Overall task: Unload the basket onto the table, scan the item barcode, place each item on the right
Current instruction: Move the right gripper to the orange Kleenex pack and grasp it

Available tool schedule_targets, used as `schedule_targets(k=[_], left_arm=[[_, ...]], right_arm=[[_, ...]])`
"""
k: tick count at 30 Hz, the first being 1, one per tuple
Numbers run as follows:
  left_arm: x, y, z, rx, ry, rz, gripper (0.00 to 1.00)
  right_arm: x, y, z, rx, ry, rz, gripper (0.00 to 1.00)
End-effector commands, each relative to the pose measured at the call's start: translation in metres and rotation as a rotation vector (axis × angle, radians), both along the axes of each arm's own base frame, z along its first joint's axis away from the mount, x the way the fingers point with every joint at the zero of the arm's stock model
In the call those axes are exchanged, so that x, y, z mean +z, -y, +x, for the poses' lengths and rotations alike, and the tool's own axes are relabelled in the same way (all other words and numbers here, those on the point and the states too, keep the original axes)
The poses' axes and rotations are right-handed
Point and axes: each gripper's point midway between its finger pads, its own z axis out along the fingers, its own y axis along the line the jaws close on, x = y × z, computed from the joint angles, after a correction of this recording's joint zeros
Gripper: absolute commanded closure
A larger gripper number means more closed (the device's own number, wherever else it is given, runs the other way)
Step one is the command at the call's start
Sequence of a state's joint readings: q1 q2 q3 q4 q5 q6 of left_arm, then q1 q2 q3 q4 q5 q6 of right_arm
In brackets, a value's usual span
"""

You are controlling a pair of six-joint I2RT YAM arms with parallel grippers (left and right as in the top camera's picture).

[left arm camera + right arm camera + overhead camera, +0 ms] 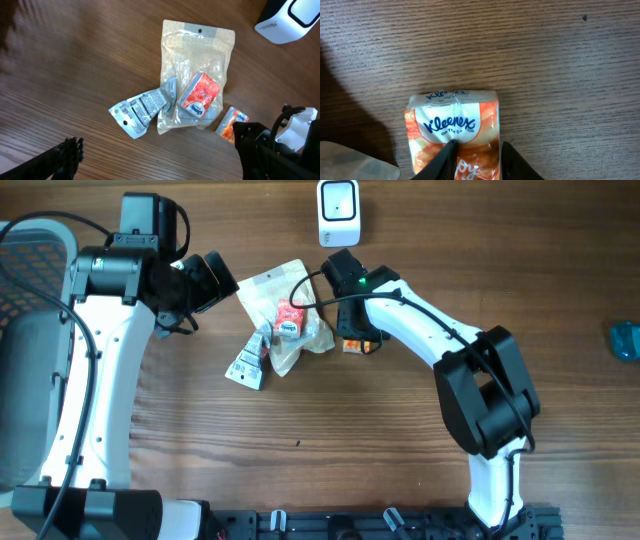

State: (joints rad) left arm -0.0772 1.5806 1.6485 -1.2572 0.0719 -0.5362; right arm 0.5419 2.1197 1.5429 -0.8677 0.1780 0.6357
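The wooden table [330, 470] carries everything. The largest loose thing after the grey bin at the left, and the only other container, is a clear pouch [197, 55]. It lies flat just ahead of the left gripper [160, 141] and touches neither finger. Inside it, toward the end farther from that gripper, sits a red-and-white tissue pack [200, 95], tilted. A silvery sachet [137, 107] overlaps the pouch's near corner; whether its end is inside the film or under it I cannot tell. The left gripper is fully released, its fingers spread wide with nothing held.

A white scanner [338, 210] stands beyond the right gripper [477, 150], apart from it, near the table's far edge.

The task's thing, an orange Kleenex pack [452, 122], lies flat on the table directly under the right gripper, just beside the pouch and outside it. The right gripper is part open over the pack's near end: one of its fingers [447, 156] is over the printed top and the other sits at the pack's edge.

A small teal object [625, 340] lies well away from both grippers at the table's side.
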Motion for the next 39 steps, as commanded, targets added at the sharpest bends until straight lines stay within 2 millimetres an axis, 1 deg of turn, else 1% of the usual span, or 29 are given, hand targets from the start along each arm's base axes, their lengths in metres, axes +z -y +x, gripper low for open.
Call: schedule_targets(k=[1,2,3,4,6,7,8,9,10,11,12,13,15,16,18,20,23,24,28,30,31,32,33,35,37,39], left_arm=[[-0.001,-0.003,0.001,0.001,-0.003,0.013,0.00],[-0.001,-0.003,0.001,0.001,-0.002,0.012,0.00],[-0.001,-0.003,0.001,0.001,-0.003,0.012,0.00],[-0.001,-0.003,0.001,0.001,-0.003,0.012,0.00],[-0.001,-0.003,0.001,0.001,-0.002,0.012,0.00],[-0.001,-0.003,0.001,0.001,-0.002,0.012,0.00],[-0.001,-0.003,0.001,0.001,-0.003,0.012,0.00],[-0.001,-0.003,0.001,0.000,-0.002,0.013,0.00],[-0.001,-0.003,0.001,0.001,-0.002,0.012,0.00],[-0.001,-0.003,0.001,0.000,-0.003,0.012,0.00],[-0.001,-0.003,0.001,0.001,-0.003,0.012,0.00],[-0.001,-0.003,0.001,0.001,-0.002,0.012,0.00],[-0.001,-0.003,0.001,0.001,-0.003,0.012,0.00],[-0.001,-0.003,0.001,0.001,-0.003,0.012,0.00],[-0.001,-0.003,0.001,0.001,-0.003,0.012,0.00],[-0.001,-0.003,0.001,0.001,-0.002,0.012,0.00],[-0.001,-0.003,0.001,0.000,-0.002,0.012,0.00],[-0.001,-0.003,0.001,0.001,-0.002,0.012,0.00],[-0.001,-0.003,0.001,0.001,-0.002,0.012,0.00],[-0.001,-0.003,0.001,0.001,-0.002,0.012,0.00],[-0.001,-0.003,0.001,0.001,-0.002,0.012,0.00],[-0.001,-0.003,0.001,0.000,-0.002,0.013,0.00],[-0.001,-0.003,0.001,0.001,-0.003,0.012,0.00],[-0.001,-0.003,0.001,0.000,-0.002,0.012,0.00],[-0.001,-0.003,0.001,0.001,-0.002,0.012,0.00],[-0.001,-0.003,0.001,0.000,-0.002,0.012,0.00]], right_arm=[[-0.018,0.025,-0.007,-0.045,-0.009,-0.106,0.70],[-0.015,0.037,-0.007,-0.099,0.010,-0.156,0.70],[-0.013,0.050,-0.008,-0.127,0.010,-0.198,0.69],[-0.009,0.058,-0.008,-0.137,0.003,-0.221,0.69],[0.003,0.071,-0.004,-0.162,-0.001,-0.244,0.64],[0.014,0.077,0.001,-0.132,-0.006,-0.233,0.59],[0.017,0.072,0.004,-0.065,-0.024,-0.200,0.58],[0.018,0.062,0.004,0.039,-0.057,-0.132,0.53],[0.017,0.044,0.000,0.150,-0.110,-0.020,0.44],[0.016,0.028,-0.008,0.201,-0.157,0.103,0.34],[0.016,0.016,-0.013,0.210,-0.185,0.192,0.34],[0.016,0.007,-0.015,0.217,-0.193,0.242,0.34],[0.015,-0.001,-0.013,0.214,-0.176,0.269,0.34],[0.015,-0.003,-0.013,0.208,-0.173,0.272,0.35],[0.015,-0.003,-0.014,0.212,-0.176,0.270,0.43],[0.021,-0.005,-0.015,0.212,-0.190,0.284,0.44],[0.043,-0.011,-0.007,0.249,-0.167,0.292,0.43],[0.045,-0.012,-0.006,0.252,-0.165,0.293,0.43],[0.044,-0.010,-0.010,0.249,-0.182,0.289,0.43],[0.043,-0.010,-0.022,0.281,-0.225,0.277,0.43],[0.041,-0.006,-0.027,0.321,-0.234,0.222,0.43],[0.040,0.001,-0.029,0.316,-0.233,0.145,0.43],[0.039,0.006,-0.033,0.330,-0.223,0.036,0.43],[0.041,-0.002,-0.037,0.406,-0.170,-0.119,0.39],[0.045,-0.011,-0.037,0.435,-0.106,-0.217,0.40],[0.043,-0.017,-0.036,0.432,-0.064,-0.245,0.43]])
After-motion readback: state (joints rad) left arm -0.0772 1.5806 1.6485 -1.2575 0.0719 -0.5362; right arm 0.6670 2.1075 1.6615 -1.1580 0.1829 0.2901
